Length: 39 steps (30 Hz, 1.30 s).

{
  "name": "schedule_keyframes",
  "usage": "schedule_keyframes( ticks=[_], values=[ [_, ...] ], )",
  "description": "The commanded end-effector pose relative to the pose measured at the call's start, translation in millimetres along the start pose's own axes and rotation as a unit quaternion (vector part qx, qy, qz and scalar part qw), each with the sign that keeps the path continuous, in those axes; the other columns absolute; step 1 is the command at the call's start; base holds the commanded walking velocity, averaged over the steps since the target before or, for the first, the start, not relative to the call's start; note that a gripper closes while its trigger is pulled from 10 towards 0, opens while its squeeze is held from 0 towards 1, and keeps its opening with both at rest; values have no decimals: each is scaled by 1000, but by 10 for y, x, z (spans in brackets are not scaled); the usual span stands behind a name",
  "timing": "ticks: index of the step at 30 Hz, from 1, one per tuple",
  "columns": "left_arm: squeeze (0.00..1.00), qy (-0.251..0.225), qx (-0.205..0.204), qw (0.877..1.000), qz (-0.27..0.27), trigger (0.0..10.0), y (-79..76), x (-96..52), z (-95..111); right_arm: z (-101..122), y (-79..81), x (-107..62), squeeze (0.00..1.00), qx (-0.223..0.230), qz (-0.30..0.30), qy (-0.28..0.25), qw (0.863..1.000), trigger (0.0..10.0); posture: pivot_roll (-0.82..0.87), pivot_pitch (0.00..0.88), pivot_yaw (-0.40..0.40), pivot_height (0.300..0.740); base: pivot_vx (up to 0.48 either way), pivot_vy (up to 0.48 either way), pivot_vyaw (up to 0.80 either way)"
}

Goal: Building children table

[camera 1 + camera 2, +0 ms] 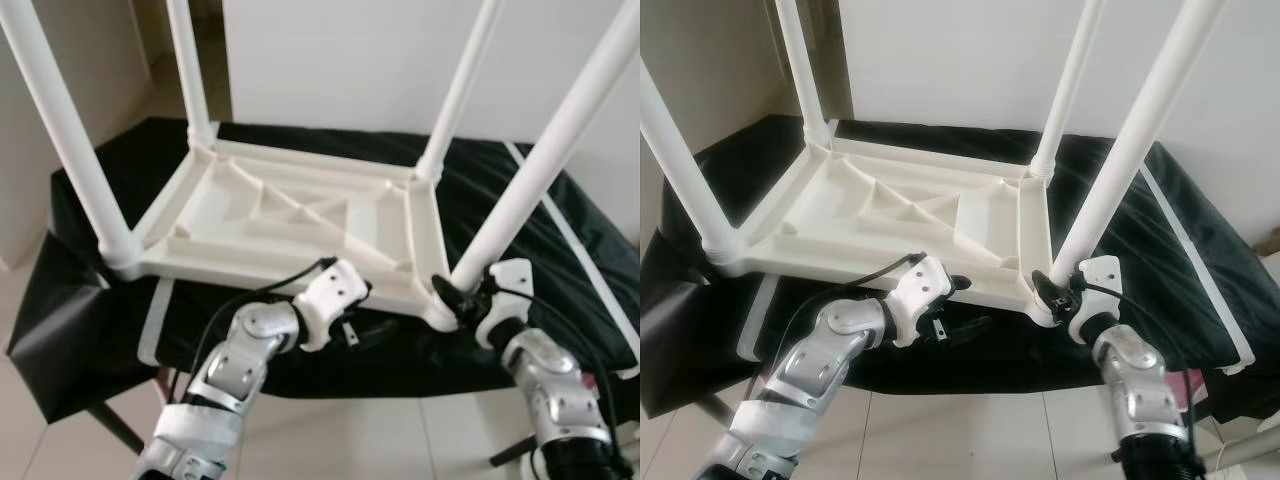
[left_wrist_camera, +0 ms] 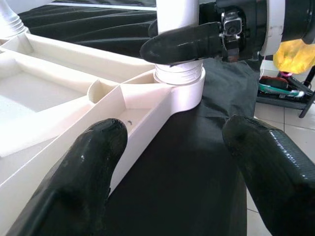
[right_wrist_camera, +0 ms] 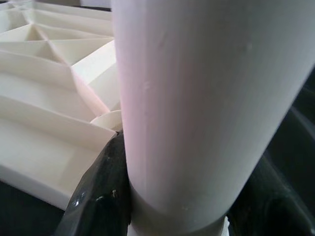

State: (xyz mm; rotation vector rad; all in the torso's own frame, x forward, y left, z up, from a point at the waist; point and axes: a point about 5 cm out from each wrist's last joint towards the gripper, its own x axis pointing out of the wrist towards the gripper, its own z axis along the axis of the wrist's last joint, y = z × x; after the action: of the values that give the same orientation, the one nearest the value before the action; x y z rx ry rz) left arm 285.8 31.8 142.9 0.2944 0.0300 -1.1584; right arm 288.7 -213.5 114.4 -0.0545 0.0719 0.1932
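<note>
— What lay on the black cloth (image 1: 560,215)?

— The tabletop (image 1: 290,215), upside down. The right gripper (image 1: 462,297) clamped the near-right leg (image 1: 530,180) at its socket; the left gripper (image 1: 372,330) hung open beside it.

— How far along?

— All four legs stood in place; probably only tightening and flipping remained.

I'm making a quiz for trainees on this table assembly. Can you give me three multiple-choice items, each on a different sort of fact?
1. Where does the right gripper sit?
A. at the base of the near right leg
B. on the floor
C. on the far left leg

2. How many legs stand in the upturned table top?
A. two
B. three
C. four

3. How is the left gripper?
A. shut on a leg
B. open, holding nothing
C. shut on the black cloth

Key:
1 A, its fingers clasp that leg just above the socket.
2 C, one at each corner.
3 B, its fingers are spread apart beside the table's near edge.
</note>
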Motion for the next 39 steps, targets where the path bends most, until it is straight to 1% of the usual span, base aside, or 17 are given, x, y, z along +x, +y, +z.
schedule_keyframes(
  ticks=[1,3,4,6,7,8,9,11,13,16,18,22,28,32,33,37,39],
  values=[
    [0,-2,-1,1000,19,10000,10,10,2,-189,-24,-50,0,8,-48,52,997,10000,-22,6,-53,740,0,0,0],
    [0,-2,-1,1000,19,10000,10,10,2,-189,-24,-50,0,8,-48,52,997,10000,-22,6,-53,740,0,0,0],
    [0,-1,-1,1000,18,10000,7,10,1,-205,2,-49,0,18,-78,57,995,10000,-23,7,-51,740,0,0,0],
    [0,-1,-1,1000,18,10000,7,10,1,-205,2,-49,0,18,-78,57,995,10000,-23,7,-51,740,0,0,0],
    [0,-2,-2,1000,16,10000,-1,12,3,-237,87,-54,0,36,-112,62,991,10000,-23,10,-50,740,0,0,0],
    [0,-2,-2,1000,16,10000,-1,12,3,-237,87,-54,0,36,-112,62,991,10000,-23,10,-50,740,0,0,0],
    [0,-2,-2,1000,15,10000,-9,12,2,-264,165,-61,0,48,-141,66,987,10000,-22,12,-50,740,0,0,0],
    [0,-2,-3,1000,13,10000,-24,10,1,-281,262,-77,0,82,-228,66,968,10000,-16,14,-55,740,0,0,0],
    [0,-2,-4,1000,13,10000,-27,7,1,-275,282,-87,0,94,-264,67,957,10000,-16,15,-56,740,0,0,0],
    [0,-2,-4,1000,13,10000,-27,7,1,-275,282,-87,0,94,-264,67,957,10000,-16,15,-56,740,0,0,0],
    [0,-1,-5,1000,14,10000,-29,6,-3,-245,337,-74,0,113,-291,63,948,10000,-18,14,-56,740,0,0,0],
    [0,-1,-4,1000,15,10000,-20,11,0,-206,412,-52,0,118,-280,60,951,10000,-24,12,-55,740,0,0,0],
    [0,-2,-3,1000,15,10000,-12,24,8,-191,416,-74,0,116,-286,62,949,10000,-28,12,-56,740,0,0,0],
    [0,-6,-4,1000,5,10000,-81,55,16,-188,429,-94,0,107,-282,63,951,10000,-31,17,-59,740,0,0,0],
    [0,-7,-5,1000,4,10000,-93,58,14,-184,429,-98,1000,104,-280,61,953,10000,-31,17,-60,740,0,0,0],
    [0,-8,-5,1000,10,10000,-60,61,26,-117,391,-112,1000,100,-250,29,963,10000,-31,17,-62,740,0,0,0],
    [0,-9,-4,1000,10,10000,-57,60,28,-108,382,-118,1000,101,-245,25,964,10000,-31,17,-63,740,0,0,0]
  ],
)
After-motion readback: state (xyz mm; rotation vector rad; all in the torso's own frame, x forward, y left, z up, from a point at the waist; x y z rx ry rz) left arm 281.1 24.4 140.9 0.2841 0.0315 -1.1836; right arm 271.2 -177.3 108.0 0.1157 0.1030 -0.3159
